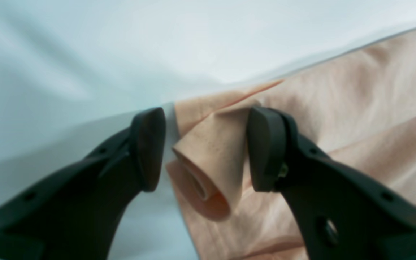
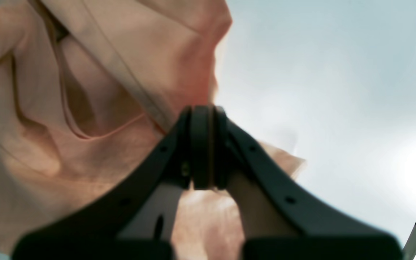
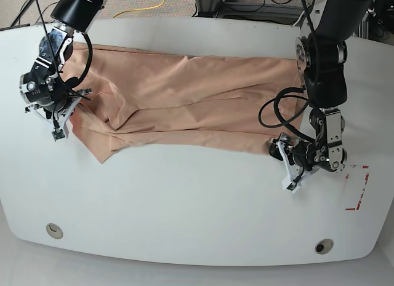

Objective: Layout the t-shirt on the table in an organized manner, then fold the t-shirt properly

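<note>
Layout judged part done, no fold yet begun: the t-shirt [image 3: 184, 104] is spread lengthwise across the table [image 3: 197, 206] but wrinkled, one end clamped by the right gripper [image 2: 202, 151], a curled corner straddled, ungripped, by the left gripper [image 1: 206, 148].

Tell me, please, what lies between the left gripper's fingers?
A curled corner of the t-shirt sits between the open left gripper's fingers, seemingly unclamped; left wrist view.

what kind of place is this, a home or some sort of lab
Most likely a robotics lab or test bench, not a home. Two black robot arms work a peach t-shirt on a bare white table marked with red tape, and loose cables and equipment frames crowd the floor behind it.
</note>
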`<state>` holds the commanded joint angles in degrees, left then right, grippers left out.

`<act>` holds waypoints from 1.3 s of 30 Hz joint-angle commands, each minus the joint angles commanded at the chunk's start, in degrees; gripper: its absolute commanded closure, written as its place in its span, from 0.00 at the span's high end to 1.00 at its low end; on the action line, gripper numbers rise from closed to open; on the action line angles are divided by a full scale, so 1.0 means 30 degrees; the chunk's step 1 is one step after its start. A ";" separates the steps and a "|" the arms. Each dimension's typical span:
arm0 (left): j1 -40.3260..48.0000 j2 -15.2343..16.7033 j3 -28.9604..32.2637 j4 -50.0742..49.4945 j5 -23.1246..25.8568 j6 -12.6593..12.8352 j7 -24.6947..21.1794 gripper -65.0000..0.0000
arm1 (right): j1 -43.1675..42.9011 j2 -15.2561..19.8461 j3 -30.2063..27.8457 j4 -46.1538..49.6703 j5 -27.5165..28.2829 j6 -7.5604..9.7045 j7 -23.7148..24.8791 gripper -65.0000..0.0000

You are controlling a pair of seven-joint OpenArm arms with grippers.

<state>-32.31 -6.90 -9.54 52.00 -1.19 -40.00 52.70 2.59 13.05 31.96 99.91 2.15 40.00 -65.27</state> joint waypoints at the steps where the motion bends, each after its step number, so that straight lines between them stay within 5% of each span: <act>1: 0.0000 0.0000 0.0000 0.0000 0.0000 0.0000 0.0000 0.52 | 0.0000 0.0000 0.0000 0.0000 0.0000 0.0000 0.0000 0.03; 5: 0.0000 0.0000 0.0000 0.0000 0.0000 0.0000 0.0000 0.45 | 0.0000 0.0000 0.0000 0.0000 0.0000 0.0000 0.0000 0.03; 10: 0.0029 0.0000 0.0000 0.0000 0.0059 0.0000 0.0000 0.09 | 0.0000 0.0000 0.0029 -0.0029 0.0000 0.0000 0.0000 0.03; 24: 0.0117 -0.0029 -0.0029 0.0674 -0.0029 0.0000 0.0176 0.09 | 0.0000 0.0000 0.0029 -0.0029 0.0000 0.0000 0.0000 0.03; 39: 0.2286 -0.0117 -0.0059 0.7385 -0.0029 0.0000 0.4015 0.10 | 0.0029 0.0029 0.0029 -0.0059 0.0000 0.0000 0.0000 0.03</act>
<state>-25.45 -7.25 -9.71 74.15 -1.27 -40.00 64.75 2.68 13.14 32.04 99.74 2.15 40.00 -65.27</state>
